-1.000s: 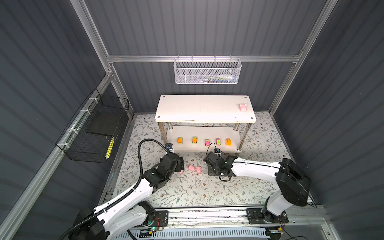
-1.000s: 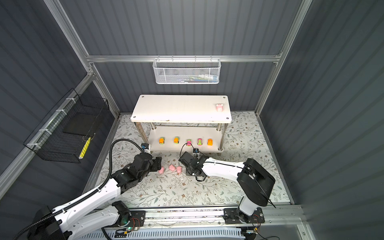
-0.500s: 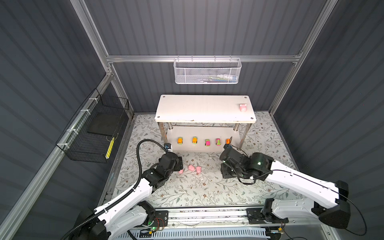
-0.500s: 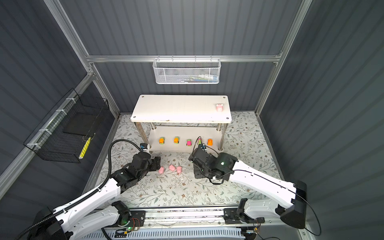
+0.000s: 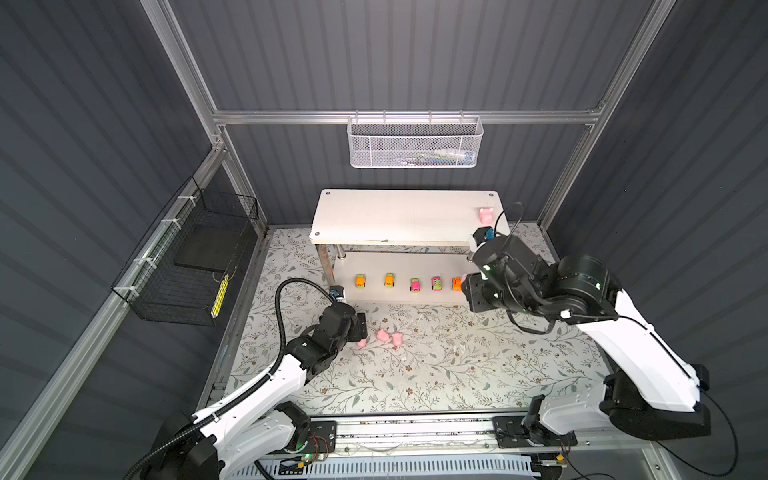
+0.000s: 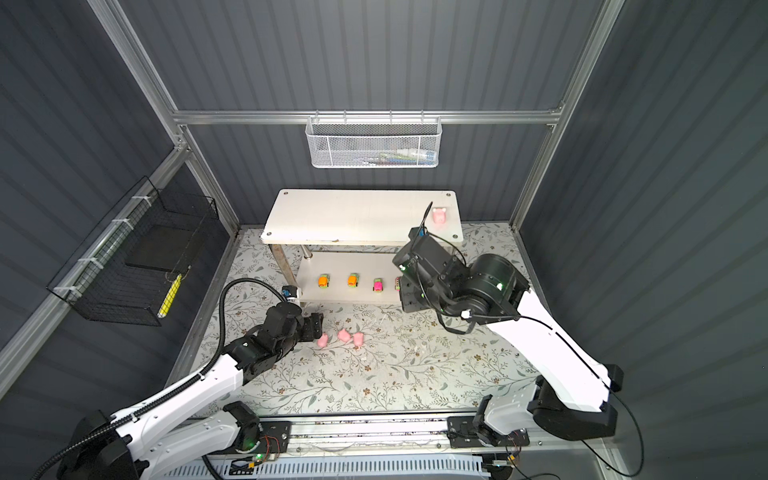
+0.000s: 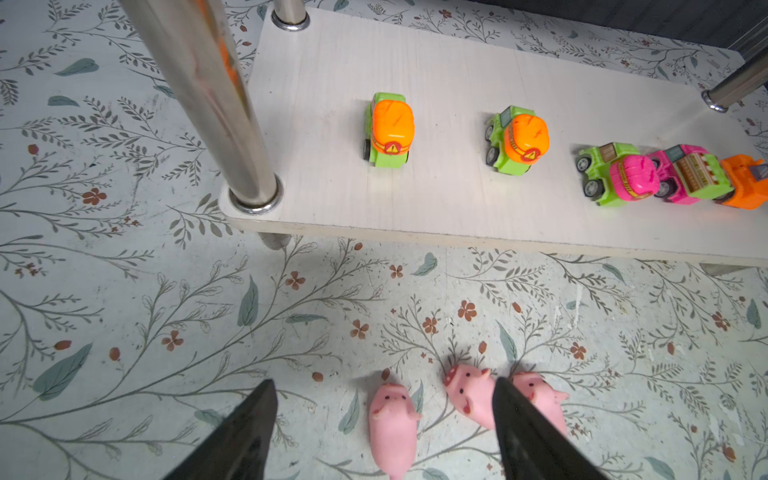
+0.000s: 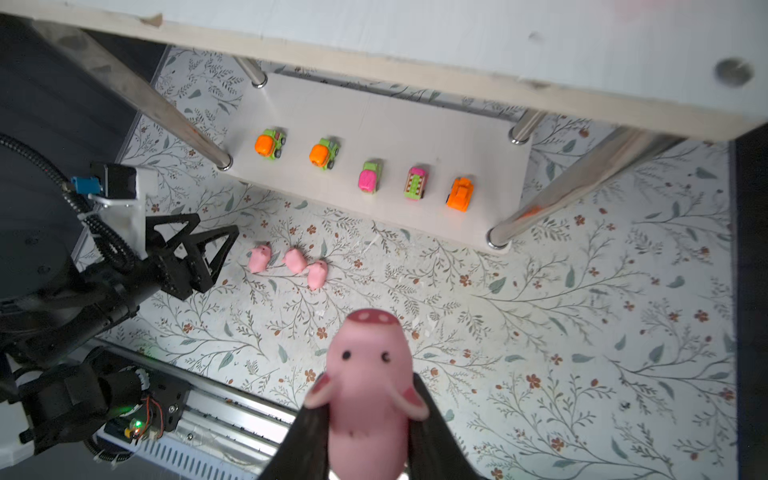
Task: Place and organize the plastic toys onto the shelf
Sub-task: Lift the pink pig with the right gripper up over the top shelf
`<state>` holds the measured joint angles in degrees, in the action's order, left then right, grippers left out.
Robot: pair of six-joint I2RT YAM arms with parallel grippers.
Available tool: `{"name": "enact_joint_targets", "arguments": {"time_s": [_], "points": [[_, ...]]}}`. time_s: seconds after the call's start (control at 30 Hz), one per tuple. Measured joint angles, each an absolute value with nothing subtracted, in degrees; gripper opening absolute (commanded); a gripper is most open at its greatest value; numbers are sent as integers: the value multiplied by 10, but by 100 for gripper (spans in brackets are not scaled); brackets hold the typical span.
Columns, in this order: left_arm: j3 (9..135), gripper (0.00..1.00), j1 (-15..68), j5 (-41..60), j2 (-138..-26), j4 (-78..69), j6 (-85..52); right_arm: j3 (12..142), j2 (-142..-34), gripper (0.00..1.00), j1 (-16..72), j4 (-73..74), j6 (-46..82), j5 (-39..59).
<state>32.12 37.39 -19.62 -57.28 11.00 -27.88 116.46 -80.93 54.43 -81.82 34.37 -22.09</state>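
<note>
Left gripper (image 5: 360,327) is low over the floral desk (image 5: 457,374), lower left of centre in both top views. Its fingers are spread with nothing in them.

- Three loose pigs lie just beside it. In the left wrist view the nearest pig (image 7: 392,428) sits between the fingers. The middle pig (image 7: 467,395) is partly behind one finger and the third pig (image 7: 540,395) is just past it.
- If the left arm picks next, take the nearest pig only. That finger looks close enough to nudge the middle pig.

Shelf (image 5: 399,216) is at frame centre.
- Five cars (image 5: 414,285) are lined up along the lower board, evenly spaced. That tier looks done.
- The top board holds one pig (image 5: 486,215), near its right end.

Right gripper (image 8: 368,419) is at the shelf's right front corner in both top views. It pinches a pig (image 8: 368,374) by its sides, snout and eyes in view of the wrist camera.

My read of the step in hand: carry this pig up onto the top board.
- In the right wrist view the board's front edge runs across the upper frame. I'd lift clear of that edge before moving in.
- Watch the front right leg (image 8: 582,183) too.
- Set down left of the pig already there, with a gap matching the car spacing and the same facing.
- Lower until the base touches the board, then open slowly. The toy looks soft and may cling to the fingers or tip over.
</note>
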Motion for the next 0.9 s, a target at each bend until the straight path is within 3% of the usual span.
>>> {"name": "enact_joint_targets", "arguments": {"time_s": [0.3, 0.6, 0.9], "points": [[319, 82, 373, -162, -584, 93, -279, 1244, -865, 30, 423, -775, 247, -221], [309, 82, 373, -146, -584, 88, -278, 1339, -963, 30, 378, -735, 194, -203], [308, 82, 373, -136, -596, 81, -276, 1349, -1022, 30, 332, -699, 176, -174]]}}
